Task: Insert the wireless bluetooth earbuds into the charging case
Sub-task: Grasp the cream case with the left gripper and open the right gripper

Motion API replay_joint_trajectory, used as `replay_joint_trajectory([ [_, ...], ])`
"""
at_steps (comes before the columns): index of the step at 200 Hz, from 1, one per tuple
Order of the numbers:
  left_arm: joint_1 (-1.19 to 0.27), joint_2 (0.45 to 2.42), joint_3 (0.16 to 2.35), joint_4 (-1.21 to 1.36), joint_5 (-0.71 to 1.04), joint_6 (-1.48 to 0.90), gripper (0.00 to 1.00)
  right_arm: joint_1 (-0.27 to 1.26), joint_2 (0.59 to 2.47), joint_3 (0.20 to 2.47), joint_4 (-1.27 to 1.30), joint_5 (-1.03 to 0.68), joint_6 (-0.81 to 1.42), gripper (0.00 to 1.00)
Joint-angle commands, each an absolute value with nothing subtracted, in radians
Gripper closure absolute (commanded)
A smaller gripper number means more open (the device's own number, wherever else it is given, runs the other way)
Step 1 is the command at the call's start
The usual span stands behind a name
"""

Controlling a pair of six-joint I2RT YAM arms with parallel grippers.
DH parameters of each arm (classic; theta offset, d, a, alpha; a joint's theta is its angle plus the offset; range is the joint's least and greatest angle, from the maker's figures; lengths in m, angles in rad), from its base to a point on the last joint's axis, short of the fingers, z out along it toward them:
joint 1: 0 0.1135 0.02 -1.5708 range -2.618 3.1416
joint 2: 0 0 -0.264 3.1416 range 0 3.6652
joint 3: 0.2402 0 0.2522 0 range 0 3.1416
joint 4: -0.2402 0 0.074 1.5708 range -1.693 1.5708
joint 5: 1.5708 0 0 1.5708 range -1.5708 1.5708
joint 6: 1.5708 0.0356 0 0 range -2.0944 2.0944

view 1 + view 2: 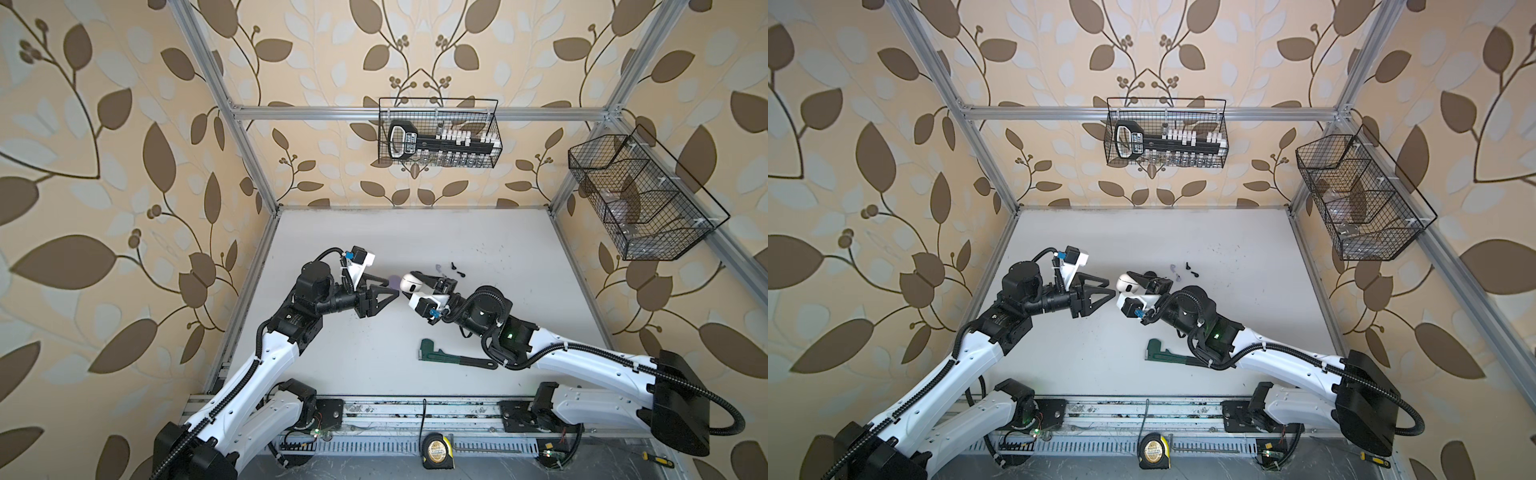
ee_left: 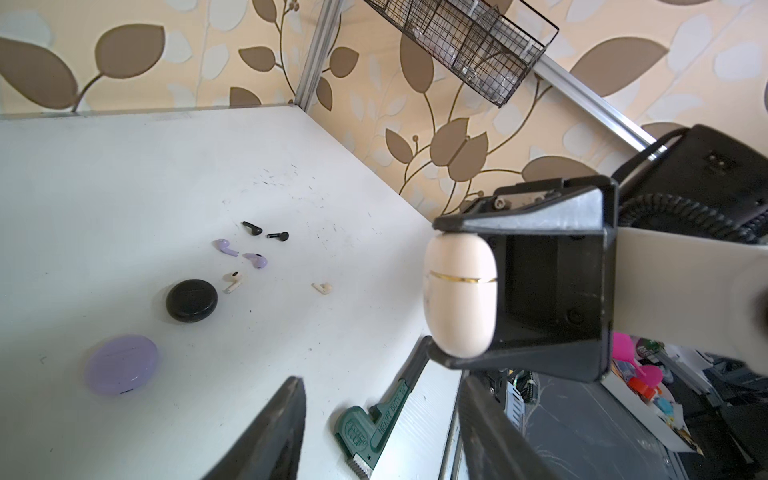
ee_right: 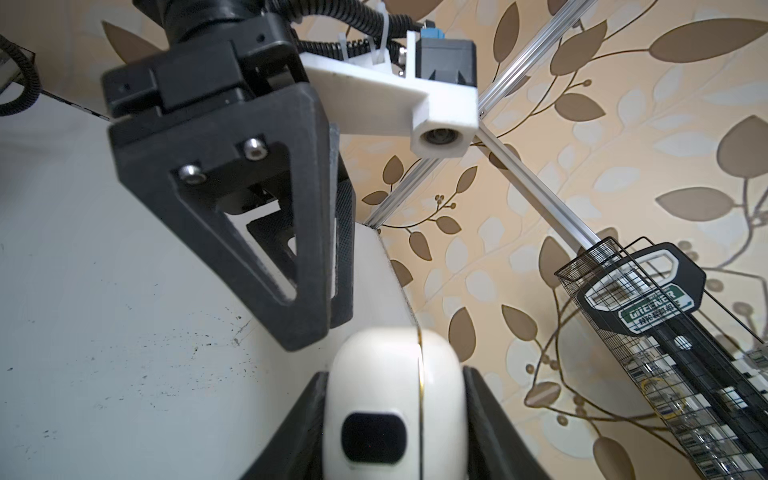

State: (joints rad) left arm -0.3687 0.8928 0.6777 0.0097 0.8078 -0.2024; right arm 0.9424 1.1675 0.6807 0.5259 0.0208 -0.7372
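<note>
Earbuds (image 2: 256, 260) lie on table (image 2: 124, 187), at 2 o'clock of white case (image 1: 409, 284) in a top view; R gripper (image 2: 440, 291) clamps that case off table; L gripper (image 1: 397, 296), jaws apart, at its 8 o'clock.

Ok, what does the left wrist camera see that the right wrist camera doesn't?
Only the left wrist: the earbuds, black case, lavender case and green wrench on the table. Only the right wrist: the left arm's wrist camera and the key-shaped rack in its wire basket. Both: the white case clamped in the right end effector, and the left end effector.
</note>
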Motion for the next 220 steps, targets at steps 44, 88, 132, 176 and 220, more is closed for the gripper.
replay_joint_trajectory([
  [44, -0.399, 0.871, 0.726, 0.02, 0.845, -0.146, 0.46, 0.953, 1.166, 0.675, 0.54, -0.058, -0.738, 0.86],
  [88, -0.403, 0.872, 0.727, 0.015, 0.842, -0.143, 0.49, 0.961, 1.212, 0.697, 0.545, -0.058, -0.742, 0.87],
  [132, -0.408, 0.871, 0.726, 0.015, 0.836, -0.141, 0.52, 0.975, 1.253, 0.719, 0.546, -0.042, -0.753, 0.87],
  [176, -0.414, 0.877, 0.727, 0.01, 0.836, -0.134, 0.55, 0.986, 1.263, 0.724, 0.565, -0.033, -0.756, 0.87],
  [220, -0.419, 0.877, 0.726, 0.008, 0.836, -0.131, 0.55, 0.989, 1.258, 0.723, 0.584, -0.021, -0.756, 0.88],
])
